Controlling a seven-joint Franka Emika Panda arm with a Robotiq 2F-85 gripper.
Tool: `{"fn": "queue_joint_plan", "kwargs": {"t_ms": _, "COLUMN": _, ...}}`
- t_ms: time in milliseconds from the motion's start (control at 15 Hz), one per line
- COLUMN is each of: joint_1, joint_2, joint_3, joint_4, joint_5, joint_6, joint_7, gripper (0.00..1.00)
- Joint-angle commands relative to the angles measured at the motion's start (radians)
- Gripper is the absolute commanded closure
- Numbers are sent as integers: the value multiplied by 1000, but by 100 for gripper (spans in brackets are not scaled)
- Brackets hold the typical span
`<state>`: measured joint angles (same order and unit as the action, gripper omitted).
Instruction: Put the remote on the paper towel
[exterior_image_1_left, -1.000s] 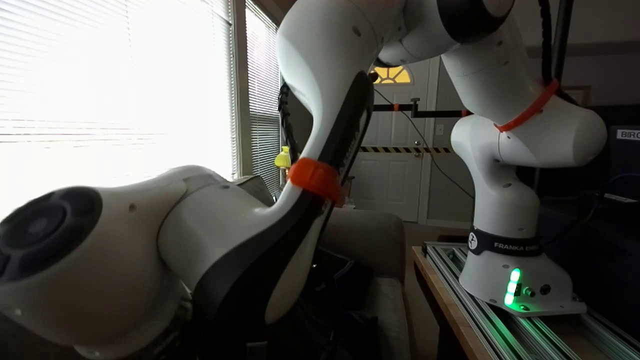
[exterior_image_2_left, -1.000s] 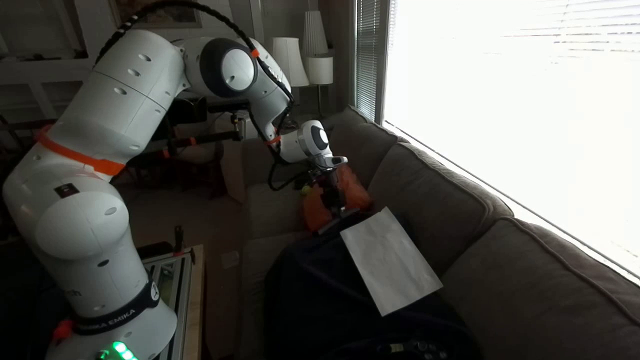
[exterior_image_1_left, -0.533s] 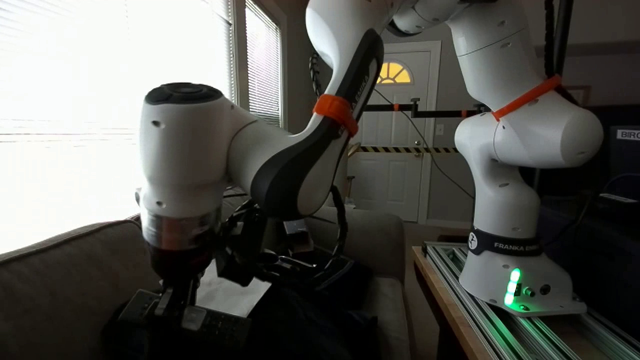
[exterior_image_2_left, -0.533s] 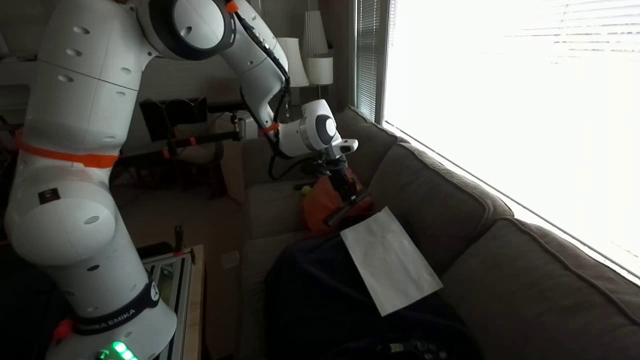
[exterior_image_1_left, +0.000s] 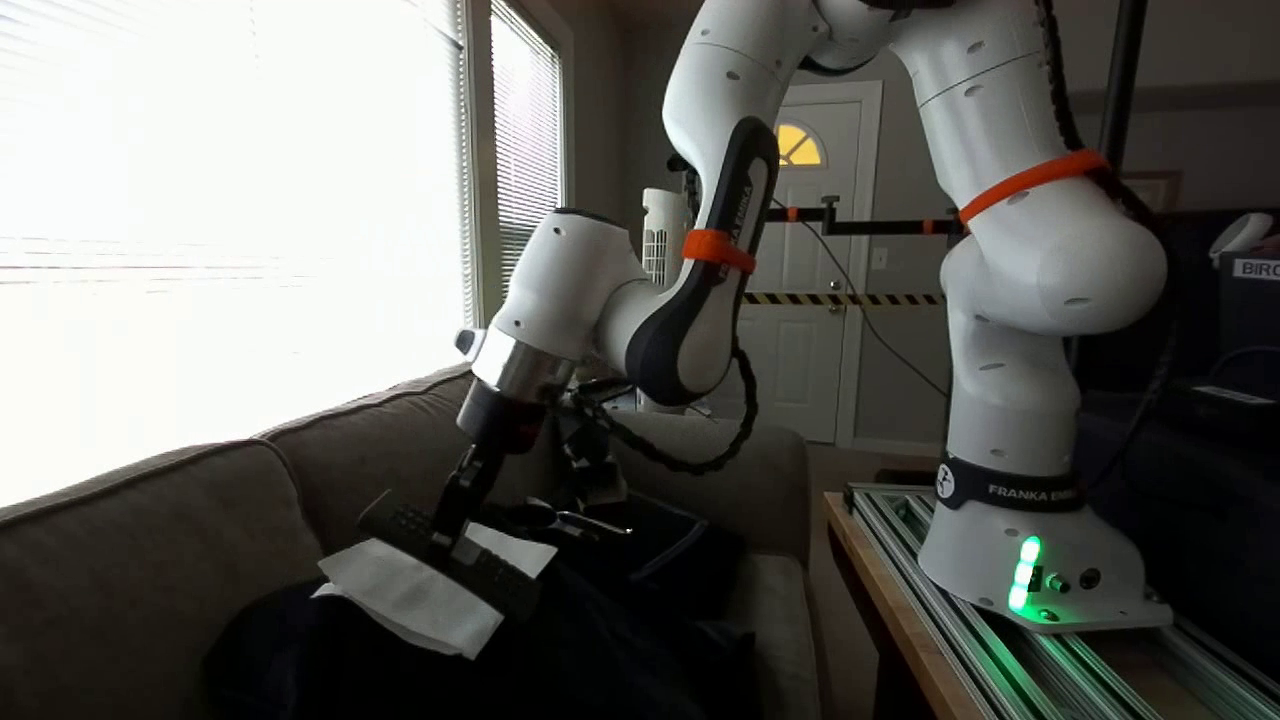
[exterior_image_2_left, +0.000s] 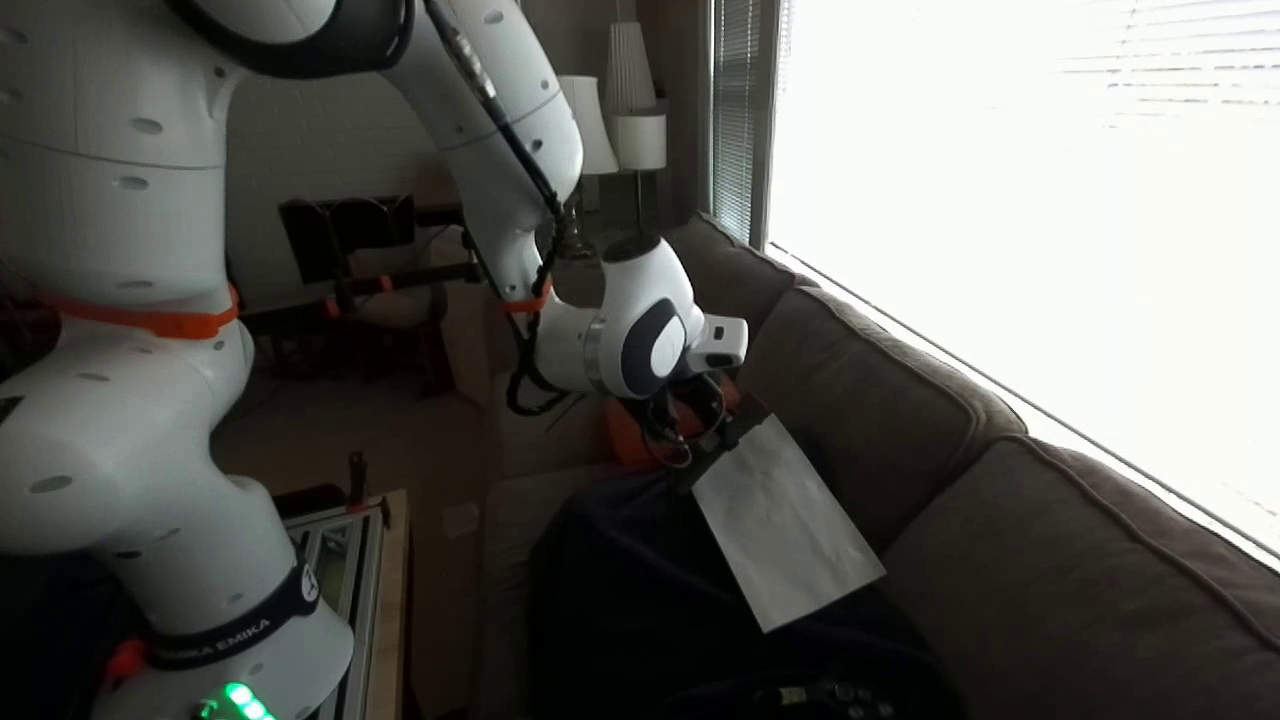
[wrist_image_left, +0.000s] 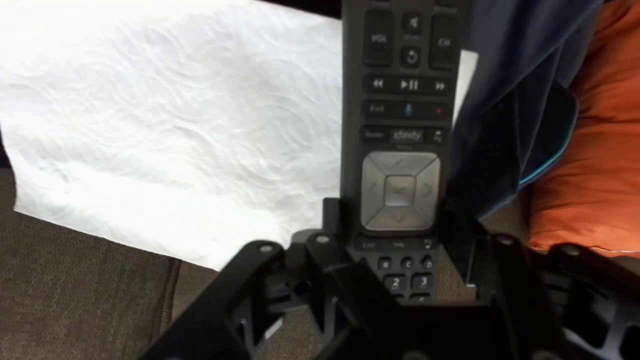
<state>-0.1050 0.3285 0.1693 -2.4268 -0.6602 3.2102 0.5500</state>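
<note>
Gripper (wrist_image_left: 392, 220), clamped on the Xfinity remote (wrist_image_left: 404, 110), should centre it over the paper towel (wrist_image_left: 190, 130), level it, and release on contact.

Wrist view near remote (wrist_image_left: 400, 142), sofa (exterior_image_2_left: 850, 390) in both exterior views, seemingly from opposite ends

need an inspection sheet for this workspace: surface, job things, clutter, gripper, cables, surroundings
Surface: dark cloth over part of the grey sofa
Job's things: remote overlaps an edge of the paper towel in the wrist view, contact unclear; paper towel slightly rumpled, mostly over the dark cloth
Clutter: orange item beside the dark cloth
Grippers: the gripper is shut on the remote
Cables: black cable loops below the arm
Surroundings: bright window, white door, lamps
</note>
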Motion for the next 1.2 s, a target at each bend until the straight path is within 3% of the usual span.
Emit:
{"fn": "queue_joint_plan", "kwargs": {"t_ms": 0, "joint_1": -275, "joint_2": 27, "joint_3": 137, "joint_4": -122, "joint_5": -45, "joint_6": 171, "joint_7": -147, "gripper": 73}}
{"fn": "queue_joint_plan", "kwargs": {"t_ms": 267, "joint_1": -588, "joint_2": 172, "joint_3": 332, "joint_4": -67, "joint_5": -271, "joint_6": 123, "joint_7": -165, "gripper": 73}}
{"fn": "queue_joint_plan", "kwargs": {"t_ms": 467, "joint_1": -812, "joint_2": 258, "joint_3": 531, "joint_4": -23, "joint_5": -359, "joint_6": 18, "joint_7": -205, "gripper": 73}}
{"fn": "queue_joint_plan", "kwargs": {"t_ms": 600, "joint_1": -962, "joint_2": 324, "joint_3": 683, "joint_4": -1, "joint_5": -321, "joint_6": -96, "joint_7": -310, "gripper": 73}}
{"fn": "queue_joint_plan", "kwargs": {"t_ms": 867, "joint_1": -1211, "joint_2": 437, "joint_3": 982, "joint_4": 78, "joint_5": -112, "joint_6": -408, "joint_7": -599, "gripper": 73}}
{"fn": "queue_joint_plan", "kwargs": {"t_ms": 1000, "joint_1": -1253, "joint_2": 431, "joint_3": 1068, "joint_4": 153, "joint_5": -2, "joint_6": -564, "joint_7": -723, "gripper": 73}}
{"fn": "queue_joint_plan", "kwargs": {"t_ms": 1133, "joint_1": -1257, "joint_2": 436, "joint_3": 1117, "joint_4": 249, "joint_5": 19, "joint_6": -719, "joint_7": -831, "gripper": 73}}
